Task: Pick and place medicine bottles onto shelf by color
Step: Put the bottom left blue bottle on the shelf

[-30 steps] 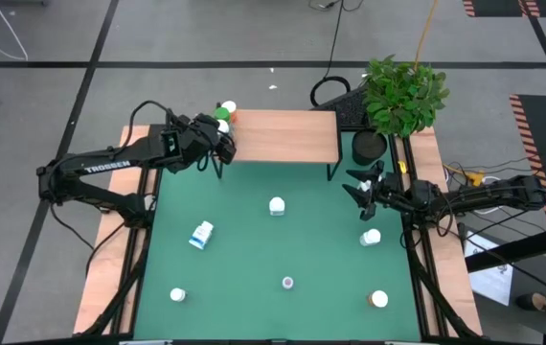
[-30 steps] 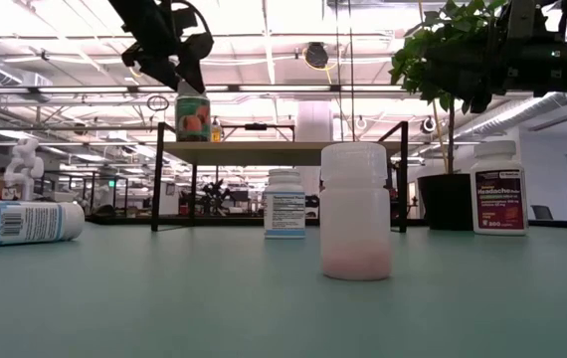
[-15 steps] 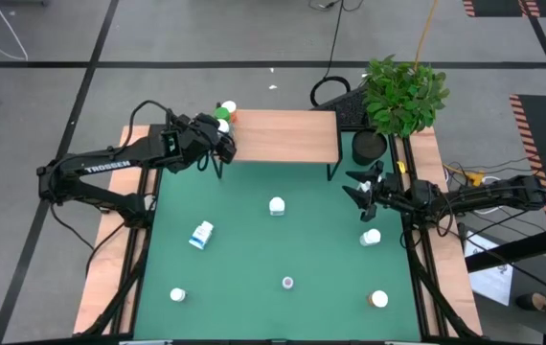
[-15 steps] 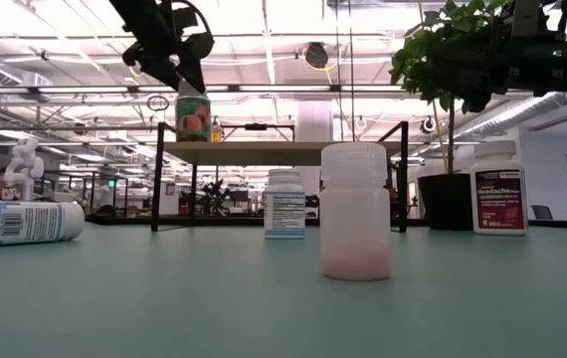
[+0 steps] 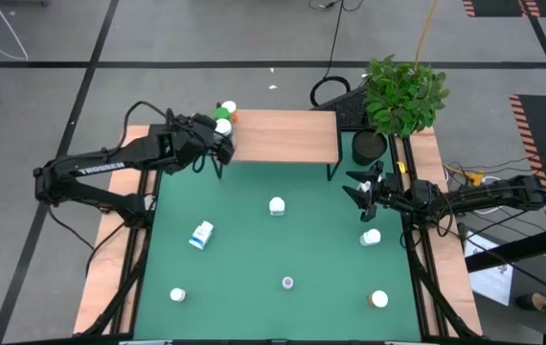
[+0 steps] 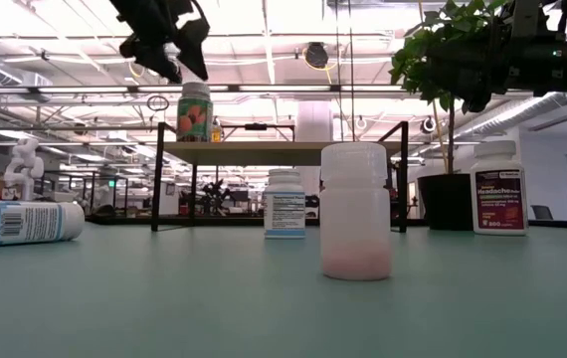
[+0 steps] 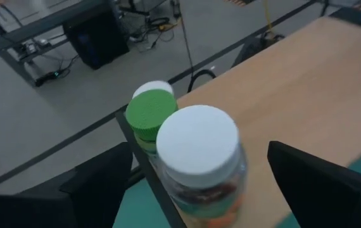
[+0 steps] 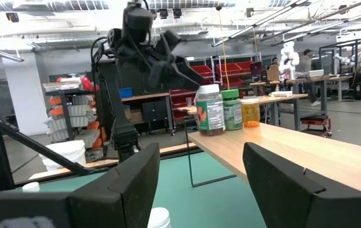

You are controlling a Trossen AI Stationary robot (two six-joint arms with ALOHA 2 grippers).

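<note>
Your left gripper [image 6: 179, 62] hangs with its fingers spread apart, just above the white-capped bottle [image 7: 199, 161] and clear of it. That bottle stands upright at the corner of the shelf [image 5: 283, 136], touching a green-capped bottle [image 7: 150, 117]. Your right gripper [image 5: 359, 188] waits, fingers parted and holding nothing, over the green mat [image 5: 254, 259] near the potted plant [image 5: 402, 96], where more white bottles [image 5: 277, 205] stand scattered
</note>
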